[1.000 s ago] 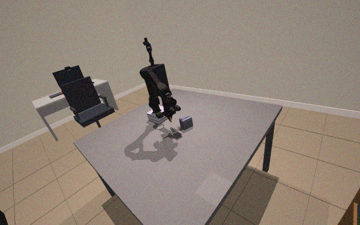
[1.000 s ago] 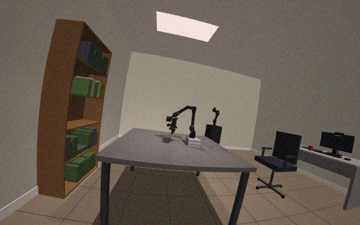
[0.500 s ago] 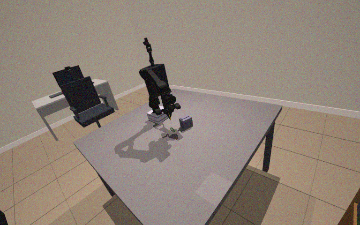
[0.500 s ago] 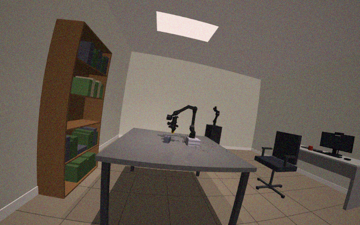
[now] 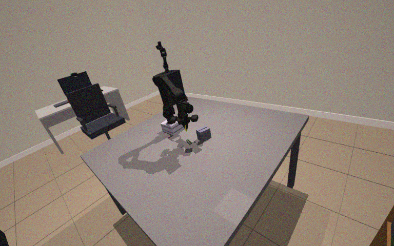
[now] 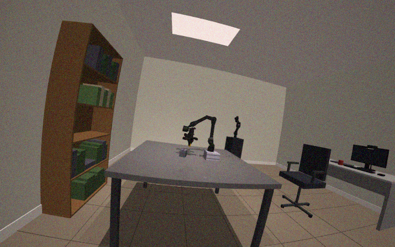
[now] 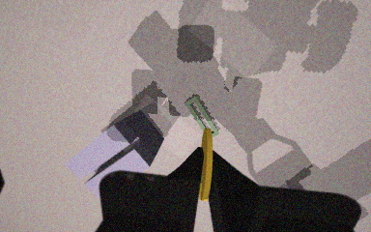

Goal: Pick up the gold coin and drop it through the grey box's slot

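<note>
My gripper [image 5: 185, 125] [image 6: 190, 142] [image 7: 203, 153] is shut on the thin gold coin [image 5: 185, 127] [image 6: 190, 143] [image 7: 207, 176], held edge-on and pointing down, well above the table. The dark-green holder [image 5: 189, 141] [image 7: 202, 115] lies empty on the table below the coin. The closed grey box [image 5: 203, 133] [image 6: 182, 152] [image 7: 92, 157] stands beside the holder; in the wrist view it is at the lower left, and its narrow slot [image 7: 113, 159] runs as a dark diagonal line across the lid. The gripper is off to the side of the box, not over the slot.
The arm's white base block [image 5: 171, 126] [image 6: 211, 155] stands on the grey table [image 5: 203, 179] [image 6: 174, 171] just behind the box. An office chair [image 5: 93, 110] [image 6: 308, 171], a side desk and a bookshelf [image 6: 75, 122] stand off the table.
</note>
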